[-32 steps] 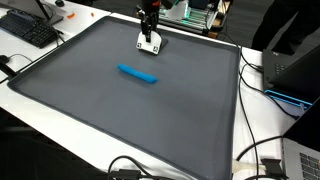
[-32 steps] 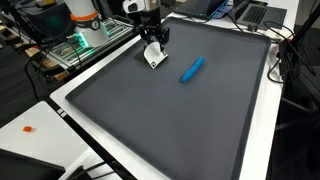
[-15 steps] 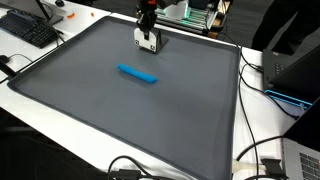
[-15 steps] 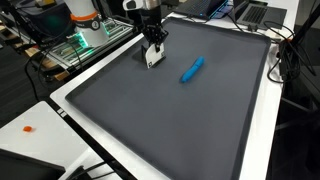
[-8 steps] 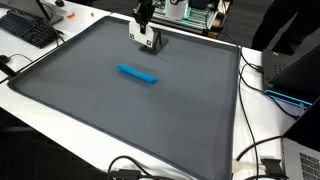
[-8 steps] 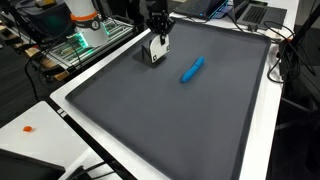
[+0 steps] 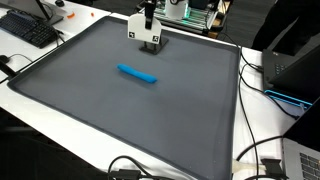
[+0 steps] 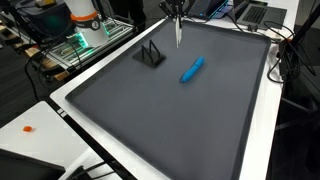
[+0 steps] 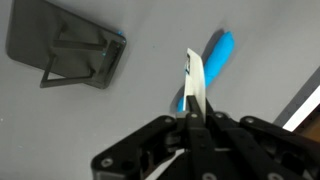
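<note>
Robot claw (image 8: pixel 176 13) holding a thin white card (image 8: pixel 178 32) up above a grey mat (image 8: pixel 170 125), with a blue marker (image 8: pixel 192 69) lying nearby.

The claw is clamped together on the card's top edge; the wrist view shows the card (image 9: pixel 195 85) edge-on between the closed fingers. Two seconds ago the card sat low, at the mat's surface near the far edge. Now it hangs clear of the mat, and it has turned: an exterior view shows its flat white face (image 7: pixel 142 30), the opposite one only its thin edge. A black stand sits on the mat where it was before. The marker (image 7: pixel 137 74) has not moved; it lies flat near the mat's middle, apart from card and claw.
</note>
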Action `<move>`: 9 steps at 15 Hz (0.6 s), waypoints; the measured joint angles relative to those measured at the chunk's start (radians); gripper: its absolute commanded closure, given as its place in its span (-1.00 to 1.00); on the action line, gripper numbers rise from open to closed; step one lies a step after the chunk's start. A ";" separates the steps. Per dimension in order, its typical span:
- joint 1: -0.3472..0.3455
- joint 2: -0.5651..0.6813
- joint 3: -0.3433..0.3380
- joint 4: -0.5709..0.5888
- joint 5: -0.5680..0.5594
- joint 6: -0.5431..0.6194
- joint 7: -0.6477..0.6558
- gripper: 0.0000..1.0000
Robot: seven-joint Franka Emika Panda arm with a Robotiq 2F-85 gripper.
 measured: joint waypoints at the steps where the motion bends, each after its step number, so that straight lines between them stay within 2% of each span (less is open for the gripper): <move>1: 0.008 0.008 0.005 0.019 0.000 -0.008 -0.047 0.98; 9: 0.044 0.165 0.010 0.208 0.002 -0.093 -0.463 0.98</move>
